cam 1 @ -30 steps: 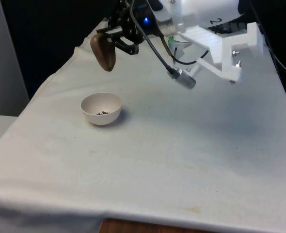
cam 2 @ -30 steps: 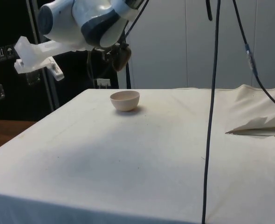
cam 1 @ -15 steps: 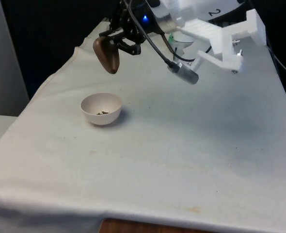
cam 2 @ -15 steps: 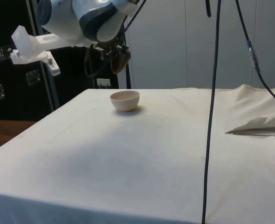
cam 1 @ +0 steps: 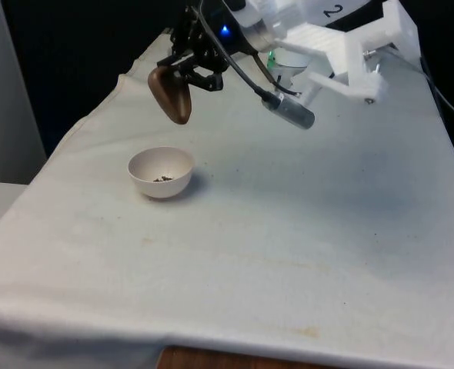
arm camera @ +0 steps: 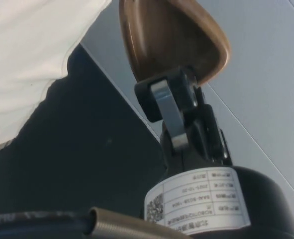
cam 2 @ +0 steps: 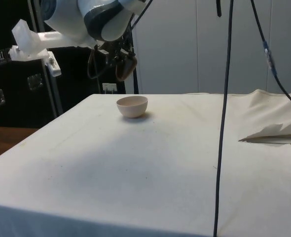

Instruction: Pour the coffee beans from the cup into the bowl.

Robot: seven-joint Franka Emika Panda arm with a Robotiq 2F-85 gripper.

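A brown cup (cam 1: 171, 94) hangs tipped over in the air, above and a little behind the white bowl (cam 1: 161, 172). My gripper (cam 1: 187, 68) is shut on the cup's rim. In the wrist view one finger (arm camera: 168, 108) presses against the cup's brown wall (arm camera: 157, 35). A few dark coffee beans (cam 1: 163, 178) lie at the bottom of the bowl. From the side, the cup (cam 2: 125, 67) hangs above the bowl (cam 2: 132, 106) near the table's far end.
The white cloth (cam 1: 273, 231) covers the table, with folds bunched up at the side view's right (cam 2: 276, 129). A black cable (cam 2: 223, 113) hangs down through the side view. A small metal cylinder (cam 1: 290, 111) dangles from the arm's cable.
The cup has shifted slightly towards the front view's right and lower, and the arm's wrist has turned a little. The bowl and its beans have stayed put.
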